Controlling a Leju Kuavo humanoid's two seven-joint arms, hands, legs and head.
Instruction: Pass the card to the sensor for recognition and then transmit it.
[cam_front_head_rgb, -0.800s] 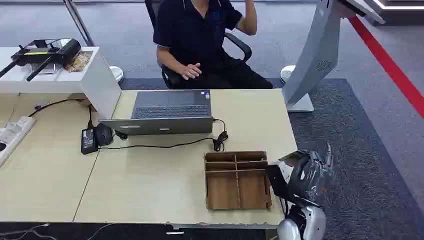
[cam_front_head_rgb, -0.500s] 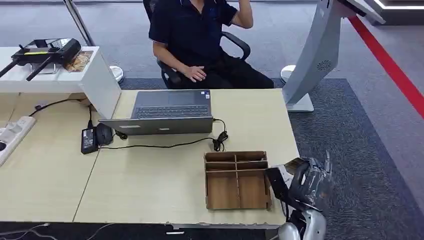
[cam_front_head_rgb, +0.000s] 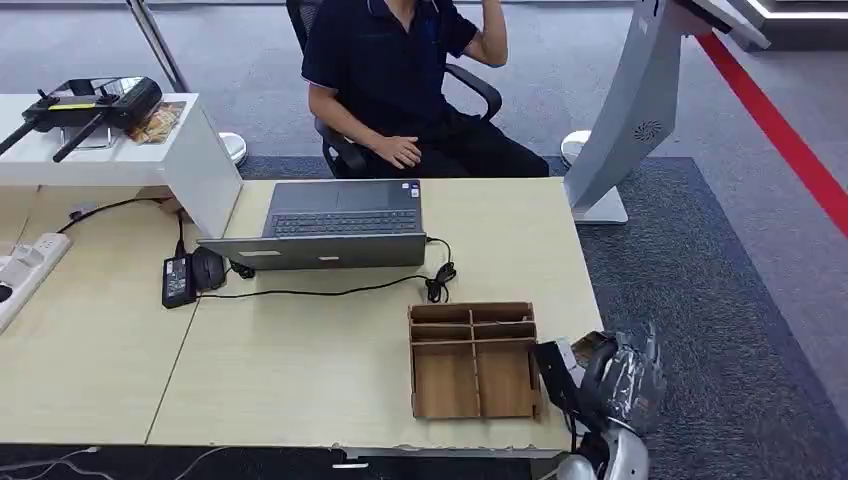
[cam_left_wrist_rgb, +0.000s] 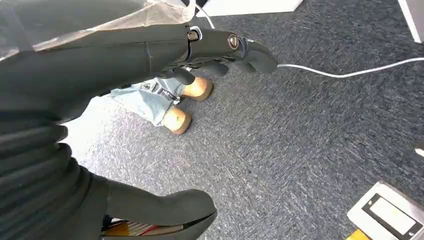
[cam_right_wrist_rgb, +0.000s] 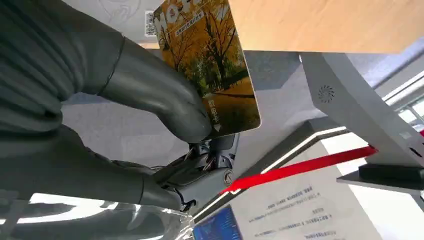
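Two desks stand side by side in the head view: on the left desk (cam_front_head_rgb: 90, 340) a white power strip (cam_front_head_rgb: 25, 270) lies at the left edge, and a white raised shelf (cam_front_head_rgb: 110, 145) at its far edge carries a black device with antennas (cam_front_head_rgb: 85, 105). A black power adapter (cam_front_head_rgb: 178, 280) and a mouse (cam_front_head_rgb: 208, 267) sit near the seam between the desks. On the right desk (cam_front_head_rgb: 330, 370) an open laptop (cam_front_head_rgb: 335, 225) lies at the far edge, its black cable (cam_front_head_rgb: 330, 290) running to a coil (cam_front_head_rgb: 440, 280). A person (cam_front_head_rgb: 400, 80) sits in a chair behind the laptop. A wooden divided tray (cam_front_head_rgb: 473, 360) rests at the near right corner. The right hand (cam_front_head_rgb: 610, 375) hangs just beyond the right edge, beside the tray, with thumb and fingers clamped on the card (cam_right_wrist_rgb: 210, 65), which bears an autumn tree picture. A white kiosk stand (cam_front_head_rgb: 640, 100) rises at the far right, on the carpet. The left hand (cam_left_wrist_rgb: 150, 65) hangs above grey carpet, fingers spread, holding nothing.
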